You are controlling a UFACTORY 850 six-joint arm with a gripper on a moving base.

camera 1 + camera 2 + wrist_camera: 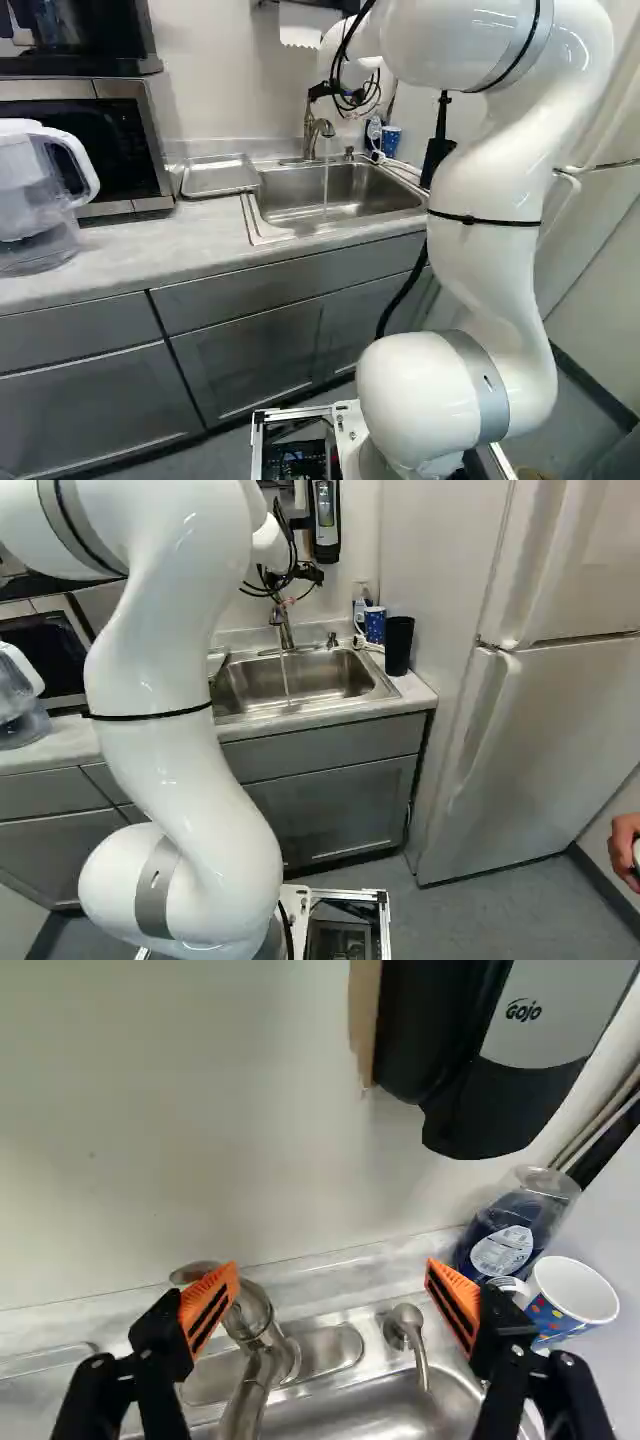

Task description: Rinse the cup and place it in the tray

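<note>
We hold the gripper (pixel 330 1273) wide and empty near the faucet (pixel 262 1362), prob. to admit the blue cup (pixel 570 1305), R of faucet; tray (pixel 218 178) sits L of faucet, presumably for post-rinse drop-off.

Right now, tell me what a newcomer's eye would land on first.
Probably the big white arm, filling the right of the left base view. Next, the thin stream of water falling from the faucet into the sink. Then the orange pads of the open gripper in the wrist view.
</note>
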